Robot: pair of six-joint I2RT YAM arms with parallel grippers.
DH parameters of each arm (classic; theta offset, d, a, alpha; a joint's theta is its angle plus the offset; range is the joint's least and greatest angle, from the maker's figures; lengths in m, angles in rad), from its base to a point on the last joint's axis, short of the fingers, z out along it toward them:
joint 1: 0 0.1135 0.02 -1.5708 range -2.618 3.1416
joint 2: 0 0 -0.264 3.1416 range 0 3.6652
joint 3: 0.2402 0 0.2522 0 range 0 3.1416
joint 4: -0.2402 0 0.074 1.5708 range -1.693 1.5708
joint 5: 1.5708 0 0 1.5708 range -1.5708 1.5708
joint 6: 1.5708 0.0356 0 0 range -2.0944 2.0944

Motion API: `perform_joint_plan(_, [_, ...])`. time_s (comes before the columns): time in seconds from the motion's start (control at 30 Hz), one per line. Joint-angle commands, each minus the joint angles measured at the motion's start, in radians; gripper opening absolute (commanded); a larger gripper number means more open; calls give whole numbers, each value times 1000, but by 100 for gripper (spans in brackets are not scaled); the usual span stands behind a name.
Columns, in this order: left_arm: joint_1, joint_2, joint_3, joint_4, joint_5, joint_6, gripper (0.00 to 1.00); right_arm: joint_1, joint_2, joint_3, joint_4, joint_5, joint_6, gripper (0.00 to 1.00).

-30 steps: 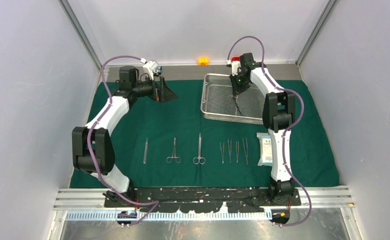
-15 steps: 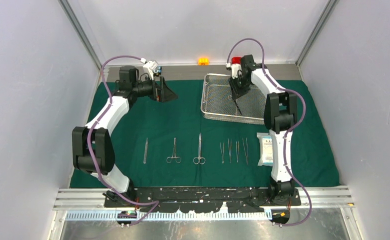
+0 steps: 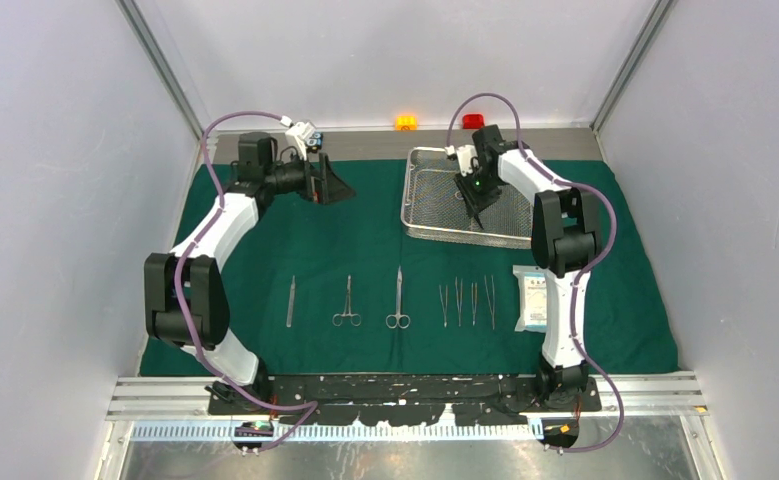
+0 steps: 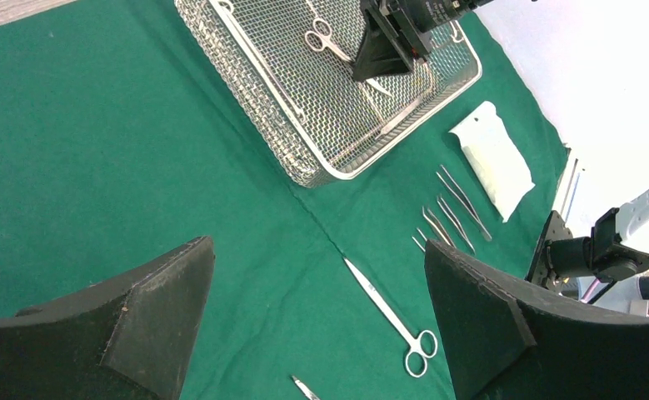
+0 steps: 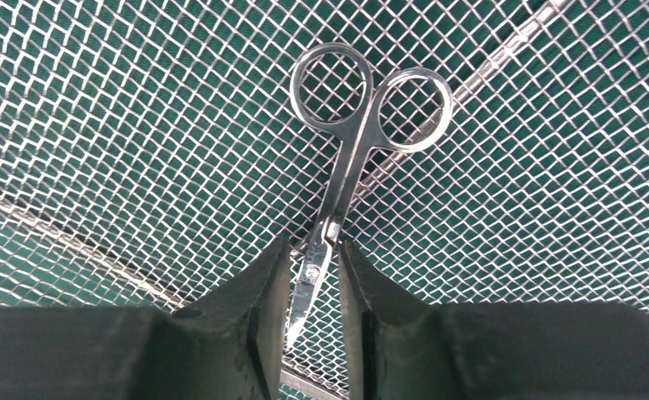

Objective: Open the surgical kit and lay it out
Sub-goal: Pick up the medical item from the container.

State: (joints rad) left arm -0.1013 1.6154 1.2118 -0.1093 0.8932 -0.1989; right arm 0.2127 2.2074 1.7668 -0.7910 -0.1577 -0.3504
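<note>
Left tool (image 4: 317,246) spread wide; right tool (image 5: 314,250) seemingly parted narrowly.

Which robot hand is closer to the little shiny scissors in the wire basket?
Right. The right gripper is in the silver wire-mesh tray, its fingers either side of the small steel scissors. The left gripper hangs open over the dark green cloth, to the tray's left.

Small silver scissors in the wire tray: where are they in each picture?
Right wrist: small silver steel scissors at centre, blades between the right gripper fingers.
Left wrist: scissors top centre.
Top external: hidden under that gripper, inside the rectangular silver wire-mesh tray.
Shared landmark: that tray.
</note>
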Motion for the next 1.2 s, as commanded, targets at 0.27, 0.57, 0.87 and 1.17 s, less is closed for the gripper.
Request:
perform_joint_plan(0.27, [6, -5, 1, 45, 32, 0, 100, -4, 85, 31, -43, 43, -50, 11])
perform_joint_plan(0.57, [6, 18, 23, 45, 32, -2, 100, -8, 8, 99, -47, 10, -56, 0])
perform_joint_plan(0.87, [6, 31, 25, 50, 35, -12, 100, -8, -40, 168, -48, -27, -45, 0])
perform_joint_plan(1.17, [6, 30, 22, 51, 36, -11, 100, -9, -21, 190, -41, -36, -41, 1])
